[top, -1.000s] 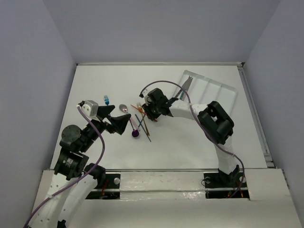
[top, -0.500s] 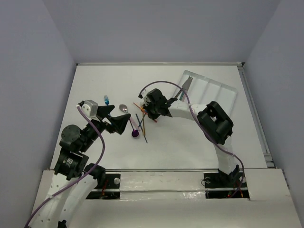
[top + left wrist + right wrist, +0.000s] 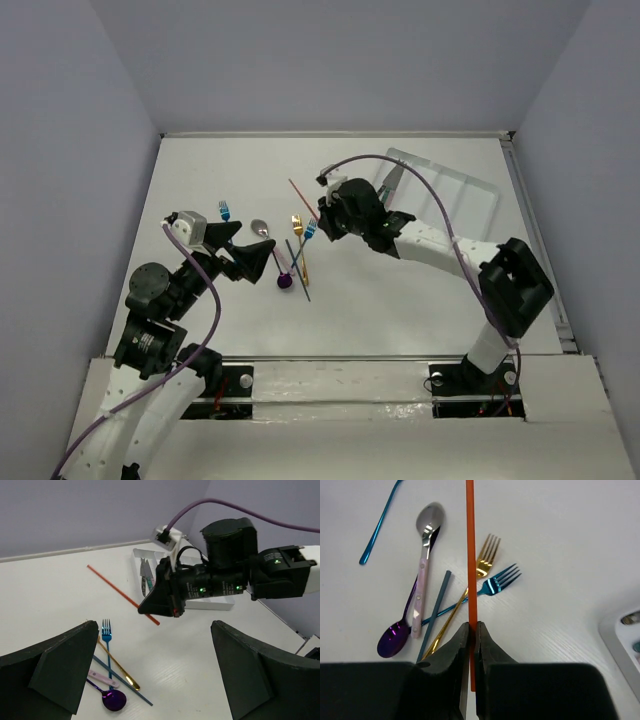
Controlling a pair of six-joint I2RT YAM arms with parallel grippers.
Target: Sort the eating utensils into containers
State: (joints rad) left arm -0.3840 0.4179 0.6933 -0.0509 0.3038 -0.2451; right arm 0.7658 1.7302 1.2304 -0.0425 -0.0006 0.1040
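My right gripper is shut on a thin red utensil and holds it above the table, handle end between the pads; the utensil also shows in the top view and the left wrist view. Below it lies a loose pile: a gold fork, a blue fork, a silver spoon, a purple spoon and a dark teal rod. The translucent white tray lies at the back right with a few utensils in its left compartment. My left gripper is open and empty, left of the pile.
A separate blue fork lies at the left, beyond my left gripper. A teal handle shows at the right wrist view's upper left. The tray's corner is at that view's right edge. Grey walls enclose the table.
My right gripper has lifted the red utensil out of the pile and moved right and away. Its elbow has swung to the right. The left arm has not moved.
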